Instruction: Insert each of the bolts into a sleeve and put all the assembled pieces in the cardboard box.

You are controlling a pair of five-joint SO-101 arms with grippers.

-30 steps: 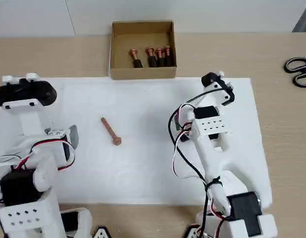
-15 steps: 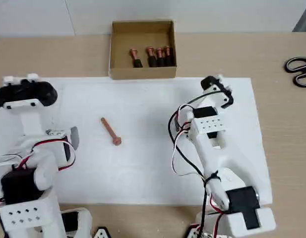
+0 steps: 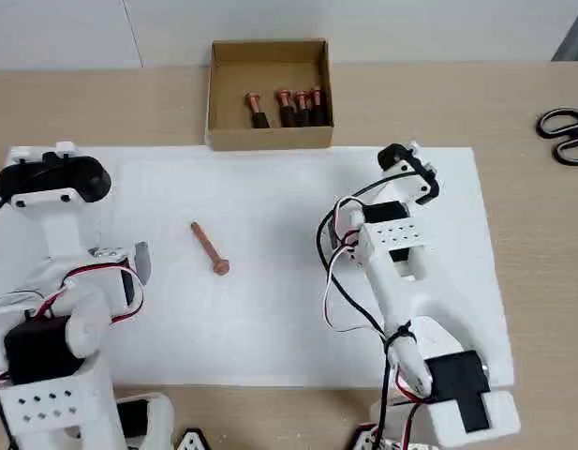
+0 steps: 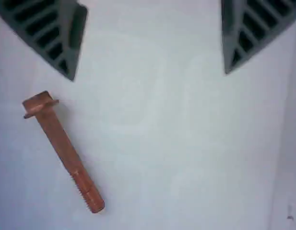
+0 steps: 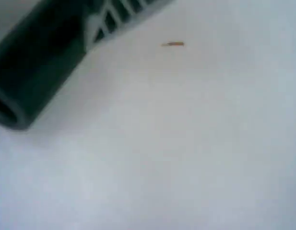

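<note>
Well right of bolt (image 3: pixel 210 248), scissors (image 3: pixel 562 133)

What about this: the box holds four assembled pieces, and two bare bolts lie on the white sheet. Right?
Not quite. Just one bolt lies on the sheet, as the high view shows. The box does hold four pieces.

a small robotics lab or maker's bench: pale wooden tabletop (image 3: pixel 532 84) against a white wall (image 3: pixel 410 28), white work mat (image 3: pixel 270 309), scissors (image 3: pixel 565 134), small white robot arms (image 3: pixel 406 281) with bare wiring.
</note>
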